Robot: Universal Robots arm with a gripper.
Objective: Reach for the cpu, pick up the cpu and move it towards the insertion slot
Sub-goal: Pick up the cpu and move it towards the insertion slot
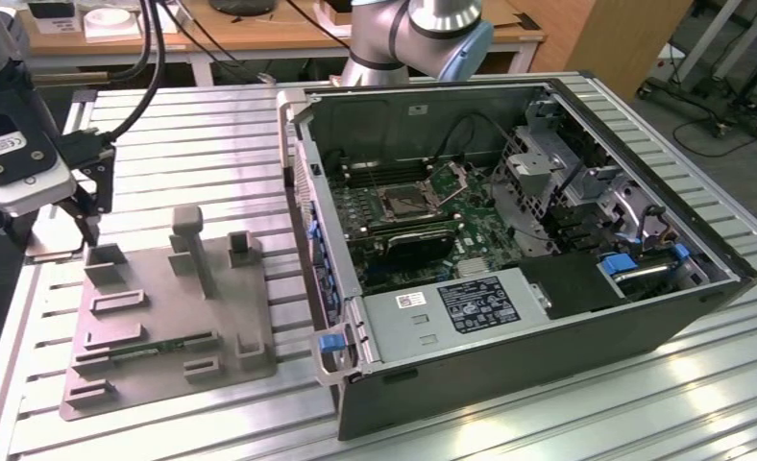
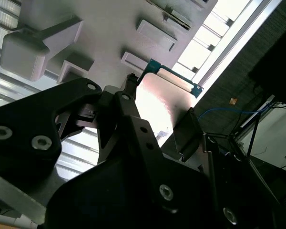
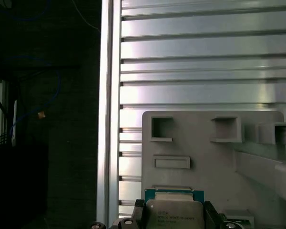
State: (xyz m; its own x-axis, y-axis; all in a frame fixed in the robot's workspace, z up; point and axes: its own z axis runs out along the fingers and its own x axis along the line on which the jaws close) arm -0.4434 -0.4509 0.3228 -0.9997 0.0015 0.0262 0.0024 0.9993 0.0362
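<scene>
At the exterior view's left, over the edge of the grey moulded fixture plate [image 1: 160,317] on the ribbed aluminium table [image 1: 199,134]: end effector [image 1: 87,226], dark, two-fingered. Well apart, inside the open computer case [image 1: 507,365], the insertion slot [image 1: 403,200]: square, silver-framed, dark-centred, bracket standing open. Second wrist view: cpu [image 2: 159,102], thin, pale top, green-edged, against a black finger [image 2: 129,88]. First wrist view: silvery matte top, fingers flanking both edges, apparently clenched on it. Reach and grasp judged done; carry to slot outstanding
</scene>
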